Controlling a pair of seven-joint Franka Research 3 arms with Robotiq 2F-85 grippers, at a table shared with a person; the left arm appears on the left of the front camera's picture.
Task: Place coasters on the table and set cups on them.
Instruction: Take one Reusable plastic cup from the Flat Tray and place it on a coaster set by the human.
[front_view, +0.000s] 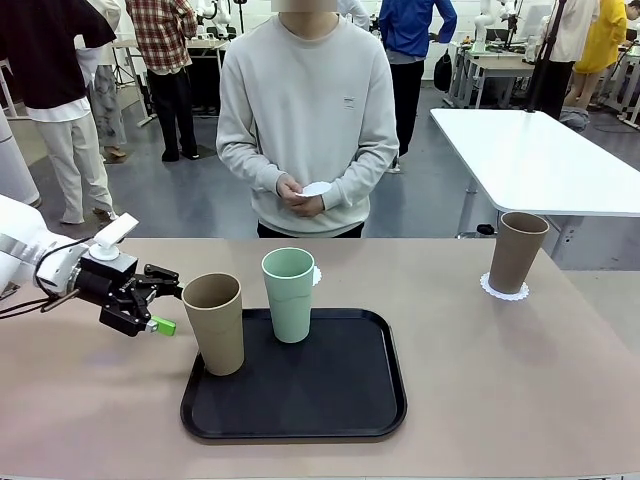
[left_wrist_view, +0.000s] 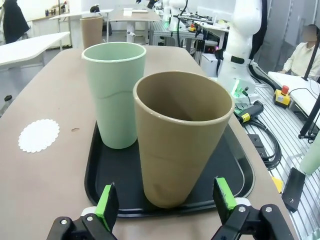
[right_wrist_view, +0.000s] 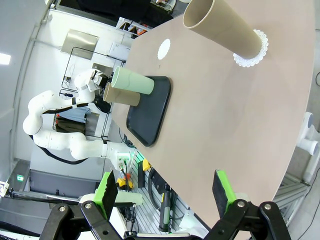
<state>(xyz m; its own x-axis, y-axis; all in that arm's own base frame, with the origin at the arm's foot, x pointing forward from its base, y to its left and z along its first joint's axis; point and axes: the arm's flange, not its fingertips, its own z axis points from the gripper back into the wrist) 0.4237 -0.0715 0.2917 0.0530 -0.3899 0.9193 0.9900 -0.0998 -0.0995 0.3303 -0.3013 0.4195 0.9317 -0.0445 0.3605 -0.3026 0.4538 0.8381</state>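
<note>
One tan matte tumbler (front_view: 519, 252) sits on a lacy white doily (front_view: 503, 291); another and a pale green one wait on the black tray (front_view: 340, 395) (all my fingers (left_wrist_view: 107, 200) spread, empty).

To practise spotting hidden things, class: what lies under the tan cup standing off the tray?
A white lacy coaster lies under the tan cup; its scalloped edge shows around the base. The cup covers its middle.
</note>
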